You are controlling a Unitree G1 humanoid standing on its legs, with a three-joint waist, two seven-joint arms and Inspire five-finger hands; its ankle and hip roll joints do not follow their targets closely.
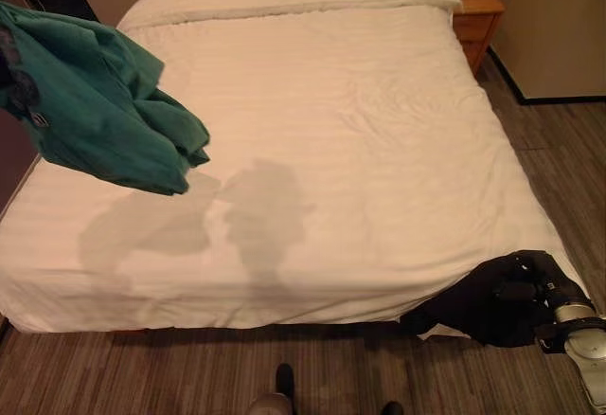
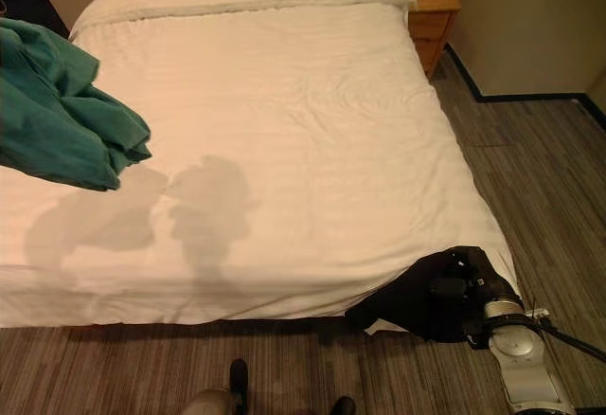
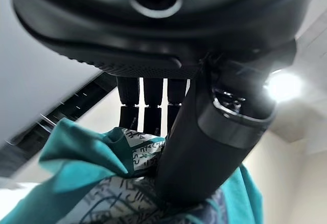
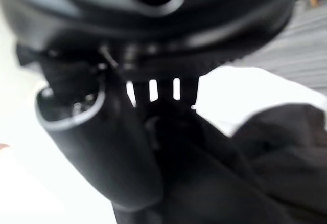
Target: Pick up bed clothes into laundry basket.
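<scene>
Both hands are loaded. The left hand (image 3: 153,106) has its fingers and thumb curled into a green garment (image 1: 104,112), which hangs in a bunched wad above the left edge of the bed (image 1: 322,150), clear of the white duvet (image 1: 360,83) and throwing a shadow on it. The left wrist view shows patterned cloth inside the green, pinched between thumb and fingers.

Over at the near right corner of the bed, the right hand (image 2: 473,292) is closed on a black garment (image 2: 417,306); the right wrist view shows dark cloth gathered against the thumb and fingers. That piece drapes off the corner, partly on the duvet's edge, partly hanging toward the floor (image 1: 189,368).

No laundry basket can be made out, so the carry seems the step in hand. To do it well, the robot would likely need to lift the black piece fully free of the corner so it does not drag the duvet, and keep both grips tight.

As for lie: the green garment's long axis runs roughly from the left edge toward the bed's middle, its loose end drooping down. The black one stretches along the foot edge, trailing leftward from the hand.
</scene>
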